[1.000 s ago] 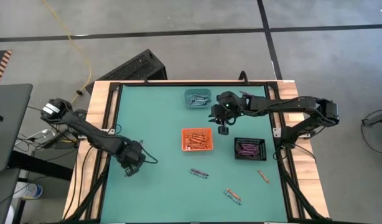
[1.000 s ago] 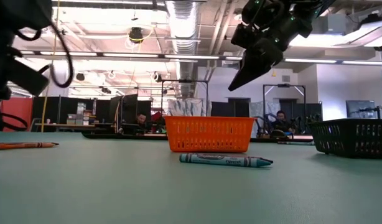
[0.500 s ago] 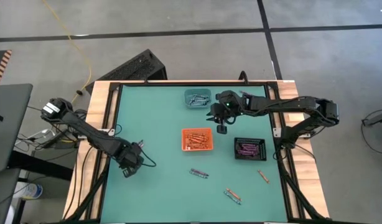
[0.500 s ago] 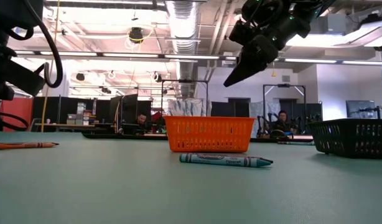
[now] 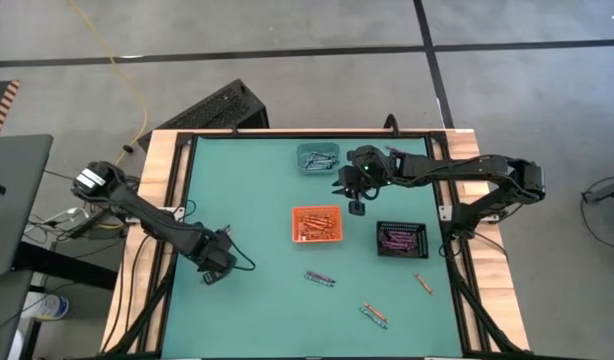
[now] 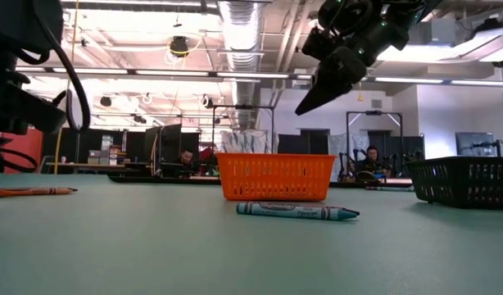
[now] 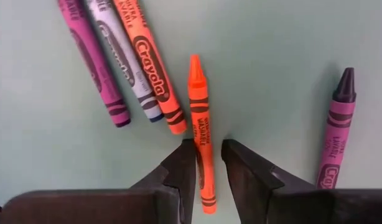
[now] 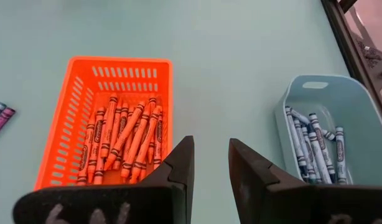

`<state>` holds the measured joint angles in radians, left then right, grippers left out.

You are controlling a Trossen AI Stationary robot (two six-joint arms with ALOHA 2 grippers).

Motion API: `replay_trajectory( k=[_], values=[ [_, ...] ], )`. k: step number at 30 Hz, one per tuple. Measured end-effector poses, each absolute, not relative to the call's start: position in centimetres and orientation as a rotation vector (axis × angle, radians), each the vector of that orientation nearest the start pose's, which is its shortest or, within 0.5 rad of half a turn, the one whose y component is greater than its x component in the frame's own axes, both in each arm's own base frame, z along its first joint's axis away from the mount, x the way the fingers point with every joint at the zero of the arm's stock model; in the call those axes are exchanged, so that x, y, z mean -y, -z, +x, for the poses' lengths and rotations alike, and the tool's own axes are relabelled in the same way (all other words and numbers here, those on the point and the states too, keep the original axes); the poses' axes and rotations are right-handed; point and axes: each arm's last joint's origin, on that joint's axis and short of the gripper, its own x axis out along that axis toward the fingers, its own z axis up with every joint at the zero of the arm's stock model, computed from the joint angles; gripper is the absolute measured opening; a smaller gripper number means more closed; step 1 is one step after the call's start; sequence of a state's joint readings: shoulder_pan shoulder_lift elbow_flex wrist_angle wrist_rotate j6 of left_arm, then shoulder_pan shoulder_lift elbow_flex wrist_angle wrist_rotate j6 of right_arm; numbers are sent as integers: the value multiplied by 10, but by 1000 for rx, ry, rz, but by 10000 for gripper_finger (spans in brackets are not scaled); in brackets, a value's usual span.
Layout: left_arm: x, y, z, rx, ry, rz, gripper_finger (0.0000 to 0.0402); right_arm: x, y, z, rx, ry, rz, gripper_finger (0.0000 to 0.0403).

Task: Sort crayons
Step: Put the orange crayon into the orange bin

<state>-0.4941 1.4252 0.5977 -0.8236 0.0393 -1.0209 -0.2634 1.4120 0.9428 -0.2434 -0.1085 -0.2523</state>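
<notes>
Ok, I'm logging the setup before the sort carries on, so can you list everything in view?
table: one, green top
orange basket: one, mid-table, holds orange crayons
teal tray: one, near the far edge, holds blue-grey crayons
black basket: one, right of the orange basket, holds purple crayons
loose crayons: several, mixed colours, near side
people: two, room behind
left arm: dark, table's left, jaws part open around single orange crayon
right arm: dark, jaws open, empty, raised between tray and orange basket
</notes>
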Motion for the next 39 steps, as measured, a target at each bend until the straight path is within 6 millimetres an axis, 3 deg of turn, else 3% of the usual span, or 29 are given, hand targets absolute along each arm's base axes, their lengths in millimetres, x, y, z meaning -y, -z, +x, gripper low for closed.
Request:
replay_trajectory(
  k=[6,12,19,26,30,35,39],
  values=[
    [91,-129,169,-1617,-415,-324,69,74,-242,286,-732,57,-104,91],
    [90,-142,171,-1523,-396,-314,11,73,-240,285,-760,58,-85,91],
    [84,-147,172,-1508,-375,-269,9,64,-237,283,-806,30,-75,91],
    [68,-179,188,-1468,-275,-213,8,48,-235,284,-840,-12,-59,91],
    [57,-212,210,-1296,-153,-120,8,38,-233,283,-869,-28,-37,91],
    [36,-252,252,-874,-57,71,7,24,-232,284,-878,-59,-38,91],
    [15,-266,281,-604,31,167,7,14,-232,285,-887,5,-83,91]
  ],
)
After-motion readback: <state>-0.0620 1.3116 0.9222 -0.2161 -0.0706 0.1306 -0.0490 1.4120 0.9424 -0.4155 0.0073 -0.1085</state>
